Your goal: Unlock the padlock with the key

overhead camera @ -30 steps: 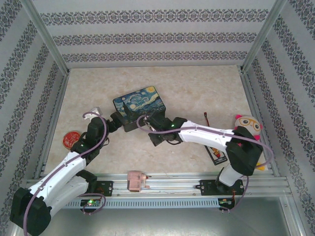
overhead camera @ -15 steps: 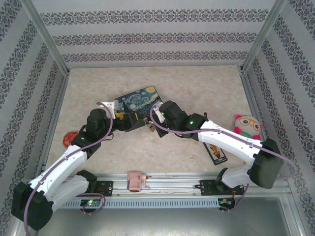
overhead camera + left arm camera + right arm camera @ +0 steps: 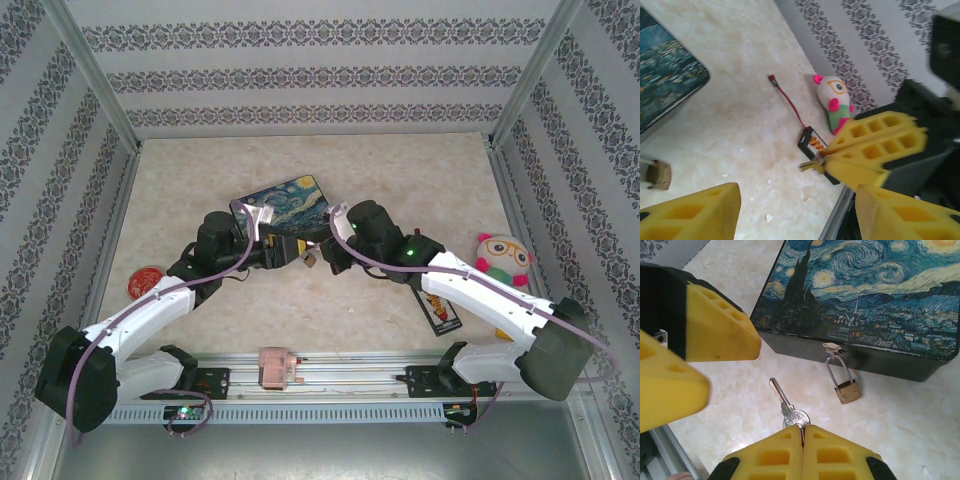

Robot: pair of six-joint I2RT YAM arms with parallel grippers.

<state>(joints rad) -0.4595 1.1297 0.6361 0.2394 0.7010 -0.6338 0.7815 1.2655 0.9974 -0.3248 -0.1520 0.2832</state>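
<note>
Right wrist | right fingers (image 3: 775, 460) clench key (image 3: 787, 407) | padlock (image 3: 847, 391) hangs on painted box (image 3: 880, 295) | left fingers (image 3: 690, 215) spread, empty

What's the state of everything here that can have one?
painted box, lid shut.
padlock, shackle closed, hooked through the box's hasp.
key, gripped by its head, shaft free, not in the padlock.
right gripper, jaws shut on the key.
left gripper, jaws open, nothing between them.
</note>
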